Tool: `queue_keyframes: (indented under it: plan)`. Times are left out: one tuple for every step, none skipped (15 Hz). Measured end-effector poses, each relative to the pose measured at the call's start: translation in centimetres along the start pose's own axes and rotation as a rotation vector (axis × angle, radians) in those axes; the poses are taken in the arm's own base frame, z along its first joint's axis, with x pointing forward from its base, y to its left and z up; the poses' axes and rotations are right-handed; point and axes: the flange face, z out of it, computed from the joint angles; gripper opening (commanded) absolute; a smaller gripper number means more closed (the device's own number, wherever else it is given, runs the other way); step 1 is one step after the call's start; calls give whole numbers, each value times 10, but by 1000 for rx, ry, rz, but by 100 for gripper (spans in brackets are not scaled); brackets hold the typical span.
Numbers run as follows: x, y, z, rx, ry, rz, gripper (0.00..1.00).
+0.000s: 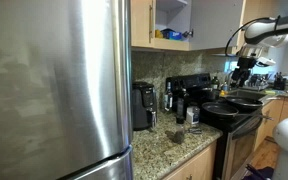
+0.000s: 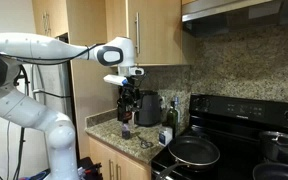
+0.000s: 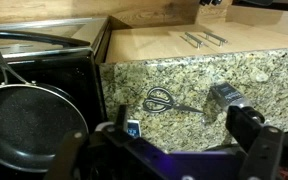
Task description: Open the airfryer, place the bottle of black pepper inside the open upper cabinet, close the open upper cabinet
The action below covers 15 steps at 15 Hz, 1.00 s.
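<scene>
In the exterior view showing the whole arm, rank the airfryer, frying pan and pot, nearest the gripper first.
1. Black boxy airfryer, just beside the gripper.
2. Black round frying pan, on the near front burner of the stove.
3. Dark metal pot, at the stove's far end.

the airfryer (image 2: 149, 108), a black box with a greyish front, stands upright on the tabletop (image 3: 184, 70) by the back wall, just beside and behind the end effector (image 2: 128, 110); its drawer looks pushed in. the upper cabinet (image 1: 170, 20), light wood with a white inside, hangs well above the end effector, its door open, with yellow and blue items on its shelf. a small bottle (image 2: 125, 130) stands upright on the tabletop right below the end effector; its label is too small to read.
</scene>
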Motion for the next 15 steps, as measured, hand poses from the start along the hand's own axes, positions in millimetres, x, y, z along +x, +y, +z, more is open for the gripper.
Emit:
queue_keyframes:
  plan:
    - [0,0,0,0,0,0,100]
    - [0,0,0,0,0,0,100]
    - [0,0,0,0,0,0,100]
    - [0,0,0,0,0,0,100]
    - [0,0,0,0,0,0,100]
    - [0,0,0,0,0,0,100]
    - [0,0,0,1,0,0,100]
    - [1,-1,2,1,-4,-5,100]
    - [3,-7,9,6,-23,-42,100]
    - [7,-20,20,22,-44,-85,100]
    - [8,-33,31,40,-60,-123,100]
    - [9,-52,41,53,-83,-171,100]
    - [9,-72,49,62,-109,-220,100]
    - [7,-93,57,69,-138,-269,100]
    - [4,-113,65,72,-164,-318,100]
